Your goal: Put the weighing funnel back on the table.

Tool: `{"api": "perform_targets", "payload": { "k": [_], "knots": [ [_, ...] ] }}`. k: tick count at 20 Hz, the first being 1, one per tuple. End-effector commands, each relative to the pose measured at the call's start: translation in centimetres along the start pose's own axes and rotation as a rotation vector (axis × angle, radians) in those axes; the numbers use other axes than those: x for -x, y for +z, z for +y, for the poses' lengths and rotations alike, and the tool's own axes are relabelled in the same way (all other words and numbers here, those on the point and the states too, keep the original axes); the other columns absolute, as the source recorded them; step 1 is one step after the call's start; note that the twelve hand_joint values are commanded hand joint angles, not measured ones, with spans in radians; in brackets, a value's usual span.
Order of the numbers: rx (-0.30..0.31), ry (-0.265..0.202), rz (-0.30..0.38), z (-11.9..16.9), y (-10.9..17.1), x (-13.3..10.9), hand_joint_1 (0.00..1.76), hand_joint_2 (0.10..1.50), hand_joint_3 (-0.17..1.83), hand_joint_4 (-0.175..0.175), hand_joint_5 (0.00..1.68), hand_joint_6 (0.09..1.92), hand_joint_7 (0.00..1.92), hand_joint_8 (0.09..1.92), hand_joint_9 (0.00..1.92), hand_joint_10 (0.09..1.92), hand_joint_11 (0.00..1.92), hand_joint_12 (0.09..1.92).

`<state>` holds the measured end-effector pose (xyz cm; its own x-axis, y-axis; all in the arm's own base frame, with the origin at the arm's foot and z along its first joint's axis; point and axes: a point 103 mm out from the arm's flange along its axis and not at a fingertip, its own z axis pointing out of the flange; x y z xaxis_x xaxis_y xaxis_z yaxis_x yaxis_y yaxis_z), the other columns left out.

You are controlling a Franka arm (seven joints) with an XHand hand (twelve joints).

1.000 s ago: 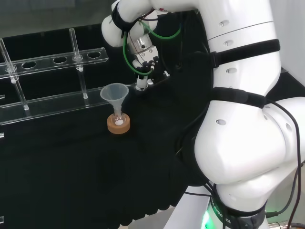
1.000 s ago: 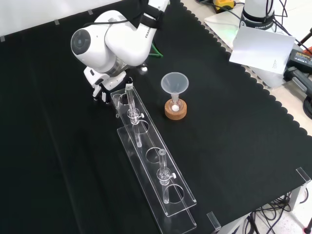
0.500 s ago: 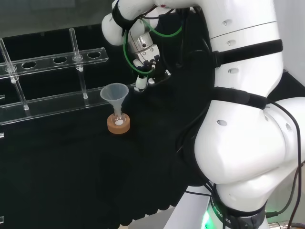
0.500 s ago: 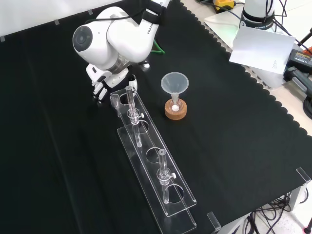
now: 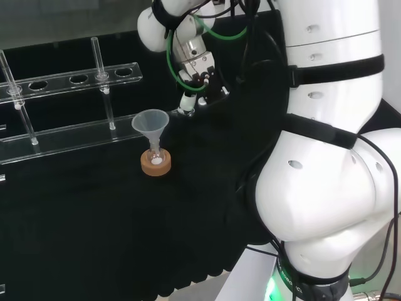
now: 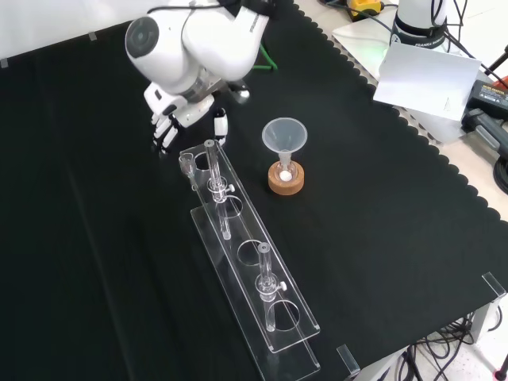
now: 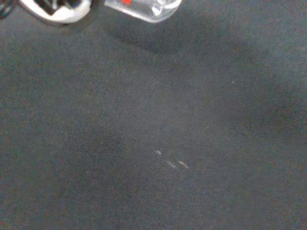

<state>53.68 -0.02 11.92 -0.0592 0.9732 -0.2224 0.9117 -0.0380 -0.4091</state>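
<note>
One small clear piece, which I take for the weighing funnel (image 6: 187, 163), lies on the black cloth (image 6: 381, 206) in the front view, right at the upper end of the clear rack (image 6: 240, 232). I cannot tell whether it touches the rack, and I can make out nothing inside it. The hand (image 6: 168, 119) hangs above the cloth just up and left of it, apart from it. Its fingers (image 6: 164, 135) point down, relaxed and spread, and hold nothing, and the thumb (image 6: 221, 125) stands off to the right.

From the wrist camera I see plain cloth, with a white and black part of the hand at the edge. Beside it is a clear rounded piece (image 7: 144, 7) with a red mark, and I cannot say what that piece is.

Two clear tubes stand upright in holes of the rack, one (image 6: 213, 171) near its upper end and one (image 6: 264, 274) farther down. The other holes are open, and I cannot tell whether the tubes hold anything.

To the right of the rack in the front view the funnel (image 6: 284, 135) stands mouth up. Its stem sits in a small flask (image 6: 284, 171) on a cork ring (image 6: 286, 188). The cone looks empty, and a white bit (image 6: 282, 175) shows at the bottom of the flask.
</note>
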Motion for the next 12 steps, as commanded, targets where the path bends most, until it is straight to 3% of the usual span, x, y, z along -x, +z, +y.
{"api": "perform_targets", "payload": {
  "k": [1, 12],
  "knots": [
    [0.064, 0.04, 0.034, -4.0, -2.7, 1.2, 0.79, 0.6, 0.53, -0.001, 0.38, 0.26, 0.17, 0.7, 0.47, 0.66, 0.36, 1.32],
    [0.11, 0.066, 0.055, -9.1, -5.6, 1.4, 0.79, 0.61, 0.53, -0.002, 0.4, 0.24, 0.2, 0.7, 0.48, 0.66, 0.36, 1.32]
  ]
}}
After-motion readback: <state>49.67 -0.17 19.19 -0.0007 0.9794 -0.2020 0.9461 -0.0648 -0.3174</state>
